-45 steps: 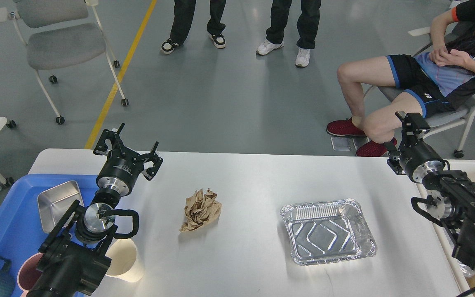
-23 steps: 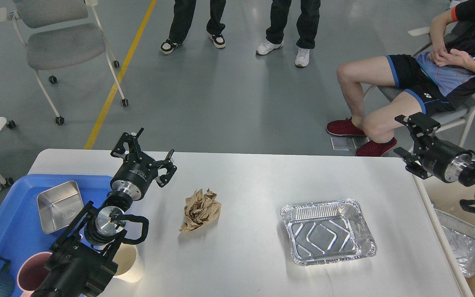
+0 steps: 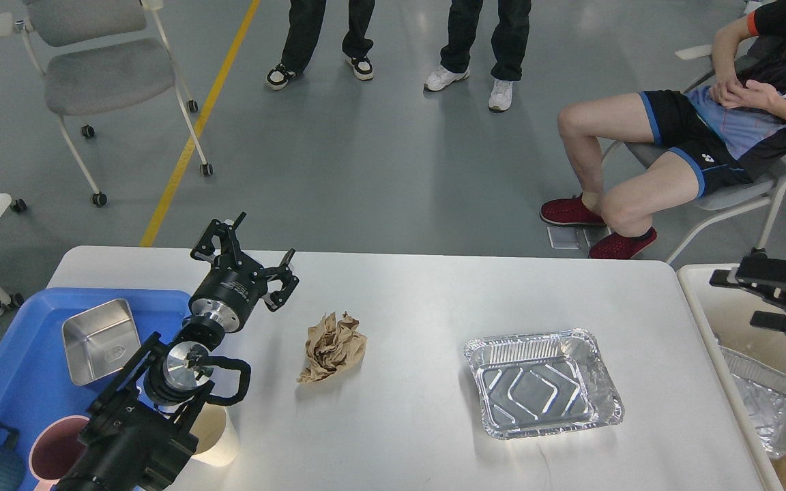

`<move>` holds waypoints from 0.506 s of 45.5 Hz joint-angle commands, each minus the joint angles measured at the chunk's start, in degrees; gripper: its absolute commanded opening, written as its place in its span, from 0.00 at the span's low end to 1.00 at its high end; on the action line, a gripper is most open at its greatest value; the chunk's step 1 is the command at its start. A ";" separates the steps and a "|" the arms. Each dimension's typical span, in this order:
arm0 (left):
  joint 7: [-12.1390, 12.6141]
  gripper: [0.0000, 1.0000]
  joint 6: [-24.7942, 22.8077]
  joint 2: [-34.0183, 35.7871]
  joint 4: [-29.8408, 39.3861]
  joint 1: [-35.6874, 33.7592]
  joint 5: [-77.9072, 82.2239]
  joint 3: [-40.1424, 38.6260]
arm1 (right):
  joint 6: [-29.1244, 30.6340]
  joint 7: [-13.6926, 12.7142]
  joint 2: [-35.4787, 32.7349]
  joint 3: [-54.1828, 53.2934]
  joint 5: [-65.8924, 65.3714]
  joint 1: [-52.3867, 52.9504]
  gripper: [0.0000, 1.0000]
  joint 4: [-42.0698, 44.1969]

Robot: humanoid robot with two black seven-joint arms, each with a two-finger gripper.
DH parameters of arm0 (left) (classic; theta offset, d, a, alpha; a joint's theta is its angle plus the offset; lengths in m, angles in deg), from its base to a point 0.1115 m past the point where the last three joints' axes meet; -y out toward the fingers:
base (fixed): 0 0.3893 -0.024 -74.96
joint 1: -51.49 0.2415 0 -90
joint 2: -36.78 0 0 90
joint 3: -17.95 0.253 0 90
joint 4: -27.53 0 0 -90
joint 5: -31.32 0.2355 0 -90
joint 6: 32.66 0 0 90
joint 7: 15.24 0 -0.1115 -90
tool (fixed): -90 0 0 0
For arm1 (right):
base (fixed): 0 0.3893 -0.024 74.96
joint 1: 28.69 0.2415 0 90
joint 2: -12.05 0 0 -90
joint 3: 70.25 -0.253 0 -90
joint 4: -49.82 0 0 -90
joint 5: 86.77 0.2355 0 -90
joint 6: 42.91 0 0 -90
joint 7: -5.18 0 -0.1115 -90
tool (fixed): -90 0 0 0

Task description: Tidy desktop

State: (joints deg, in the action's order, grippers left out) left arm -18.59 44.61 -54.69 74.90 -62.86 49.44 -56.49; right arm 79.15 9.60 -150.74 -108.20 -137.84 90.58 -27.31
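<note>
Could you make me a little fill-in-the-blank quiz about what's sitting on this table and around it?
1. The crumpled ball of paper on the desktop is ____ in colour.
2. The foil tray on the desktop holds ____.
3. The square metal dish rests on a ____ tray.
4. The left gripper hangs with its fingers spread ____, holding nothing.

Missing words: brown; nothing; blue; open
</note>
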 commanded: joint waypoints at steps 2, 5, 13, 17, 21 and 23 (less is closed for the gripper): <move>0.01 0.97 0.16 -0.20 0.00 -0.08 0.15 0.08 | 0.11 0.15 -10.17 -0.02 -1.84 -3.52 1.00 -8.90; 0.01 0.97 0.16 -0.28 0.00 -0.08 0.24 0.08 | 0.20 0.33 -15.26 -0.02 -2.11 -4.49 1.00 -11.62; -0.08 0.97 0.25 -0.20 0.00 -0.17 0.42 2.45 | 3.53 0.77 -24.85 -0.10 -2.20 -5.19 1.00 -16.46; -0.08 0.97 0.25 -0.28 0.00 -0.08 0.42 2.63 | 4.94 0.77 -28.54 -0.63 -2.20 -4.58 1.00 -17.17; -0.08 0.97 0.25 -0.28 0.00 -0.08 0.42 2.72 | 5.03 1.55 -31.01 -0.98 -2.20 -3.88 1.00 -17.70; -0.08 0.97 0.25 -0.28 0.00 -0.08 0.42 2.72 | 5.03 2.08 -31.36 -0.98 -2.20 -3.44 1.00 -17.70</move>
State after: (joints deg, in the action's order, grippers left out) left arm -18.66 44.86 -54.92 74.90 -63.01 49.85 -53.88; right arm 83.93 10.61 -179.87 -108.91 -140.03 86.18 -44.63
